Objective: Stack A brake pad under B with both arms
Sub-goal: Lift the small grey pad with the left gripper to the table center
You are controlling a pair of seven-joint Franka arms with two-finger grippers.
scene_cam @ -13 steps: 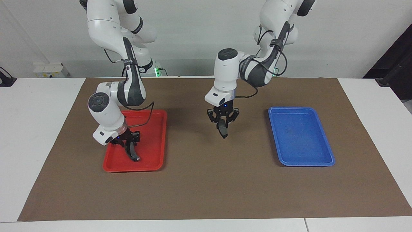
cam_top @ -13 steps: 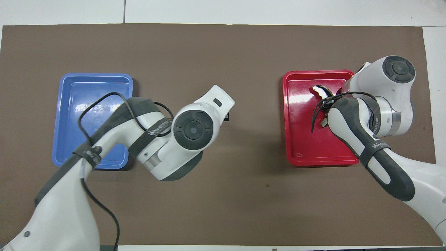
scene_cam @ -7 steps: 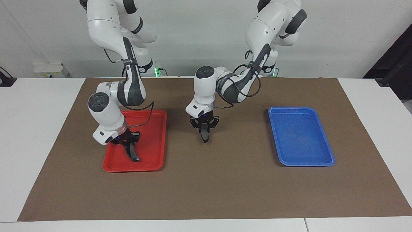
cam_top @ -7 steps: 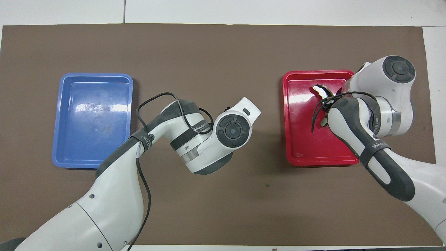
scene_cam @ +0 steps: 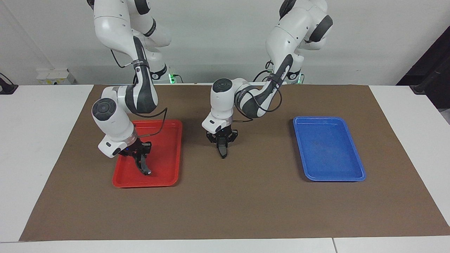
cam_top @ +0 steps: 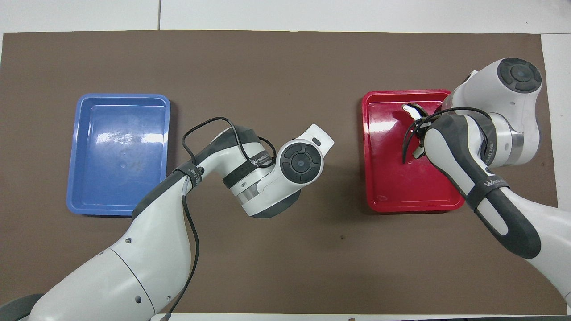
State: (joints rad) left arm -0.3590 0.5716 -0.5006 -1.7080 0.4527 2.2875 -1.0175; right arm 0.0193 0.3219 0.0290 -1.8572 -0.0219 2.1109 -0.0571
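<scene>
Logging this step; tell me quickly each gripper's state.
Left gripper: shut on short grey brake pad.
Right gripper: shut on long black crescent brake pad.

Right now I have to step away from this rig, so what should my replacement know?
Left gripper: shut on the short grey brake pad, held over the brown mat between the two trays.
Right gripper: shut on the long black crescent brake pad, over the red tray. Whether the pad has left the tray floor cannot be told.
Blue tray: nothing in it.
Done: both pads gripped.
Left: set the grey pad down, then place the crescent pad on top of it.
</scene>
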